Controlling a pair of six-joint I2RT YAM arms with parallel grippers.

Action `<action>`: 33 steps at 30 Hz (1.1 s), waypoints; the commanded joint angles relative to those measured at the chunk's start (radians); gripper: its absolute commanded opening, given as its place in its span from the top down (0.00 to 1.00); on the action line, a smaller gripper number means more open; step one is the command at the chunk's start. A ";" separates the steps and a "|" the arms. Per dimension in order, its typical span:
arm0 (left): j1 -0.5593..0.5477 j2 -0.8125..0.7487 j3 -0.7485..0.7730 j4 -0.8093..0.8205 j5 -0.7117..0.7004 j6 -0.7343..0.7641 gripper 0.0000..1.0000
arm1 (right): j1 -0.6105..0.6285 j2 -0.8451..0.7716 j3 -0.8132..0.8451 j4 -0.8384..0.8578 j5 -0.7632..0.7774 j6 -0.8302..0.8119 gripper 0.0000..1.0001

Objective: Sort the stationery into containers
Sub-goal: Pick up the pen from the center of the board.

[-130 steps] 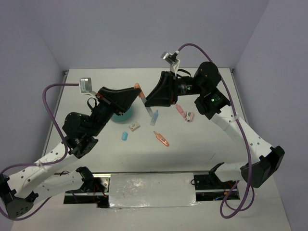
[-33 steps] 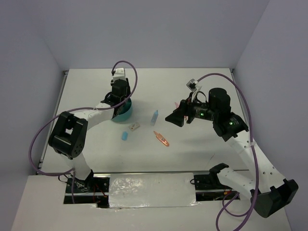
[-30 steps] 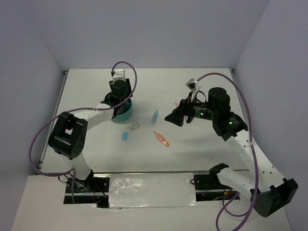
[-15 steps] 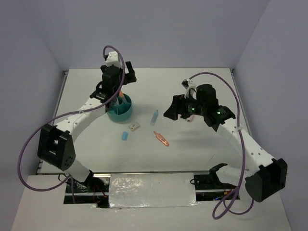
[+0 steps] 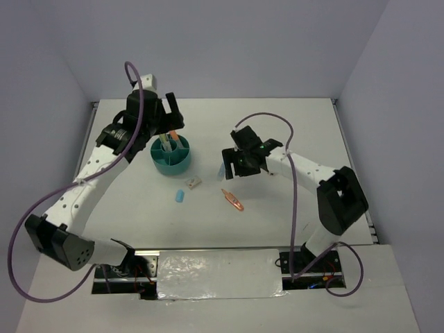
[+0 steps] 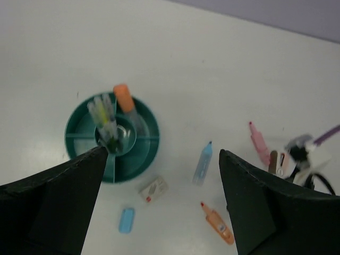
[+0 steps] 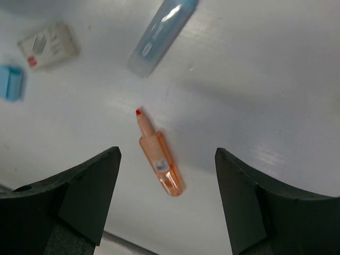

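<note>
The teal organizer (image 5: 182, 165) holds an orange marker (image 5: 173, 137) and thin pens (image 6: 103, 118) in its centre cup. My left gripper (image 5: 163, 119) hovers high above it, open and empty. On the table lie a blue marker (image 5: 223, 168), an orange marker (image 5: 233, 200), a whitish-tan piece (image 5: 193, 183) and a blue eraser (image 5: 180, 196). A pink marker (image 6: 258, 149) shows in the left wrist view. My right gripper (image 5: 231, 165) hangs open over the blue marker (image 7: 162, 34) and the orange marker (image 7: 159, 159), touching neither.
A small brown-and-white item (image 6: 276, 162) lies beside the pink marker, close to the right arm. The table's side walls rise at left and right. The purple cables loop above both arms.
My left gripper has opened and risen away from the organizer, leaving the orange marker standing in it. The right arm has swung left and lower, over the loose markers.
</note>
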 commanded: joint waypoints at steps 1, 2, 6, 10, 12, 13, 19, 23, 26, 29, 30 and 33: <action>0.002 -0.120 -0.095 -0.192 0.021 -0.084 0.01 | 0.012 0.082 0.149 -0.019 0.145 0.177 0.21; 0.002 -0.141 -0.117 -0.208 0.024 -0.092 0.01 | 0.021 0.148 0.179 -0.036 0.151 0.198 0.21; 0.000 -0.233 -0.204 -0.271 0.048 -0.098 0.01 | 0.038 0.314 0.344 -0.107 0.210 0.278 0.21; 0.000 -0.286 -0.246 -0.315 0.067 -0.075 0.01 | 0.043 0.426 0.502 -0.173 0.291 0.335 0.23; 0.000 -0.307 -0.250 -0.349 0.062 -0.065 0.01 | 0.041 0.474 0.555 -0.231 0.352 0.366 0.24; 0.000 -0.316 -0.252 -0.360 0.059 -0.061 0.01 | 0.041 0.489 0.565 -0.242 0.357 0.373 0.25; -0.001 -0.336 -0.259 -0.406 0.073 -0.028 0.01 | 0.053 0.540 0.513 -0.223 0.314 0.424 0.41; 0.000 -0.341 -0.270 -0.418 0.078 -0.023 0.01 | 0.066 0.566 0.468 -0.191 0.279 0.456 0.46; 0.000 -0.343 -0.284 -0.423 0.075 -0.017 0.01 | 0.076 0.557 0.405 -0.138 0.247 0.484 0.54; -0.001 -0.332 -0.301 -0.434 0.082 -0.014 0.01 | 0.076 0.538 0.358 -0.099 0.234 0.512 0.71; 0.000 -0.332 -0.307 -0.432 0.082 -0.014 0.01 | 0.076 0.528 0.342 -0.093 0.236 0.513 0.79; -0.001 -0.332 -0.348 -0.411 0.093 -0.014 0.01 | 0.072 0.445 0.309 -0.020 0.211 0.476 0.95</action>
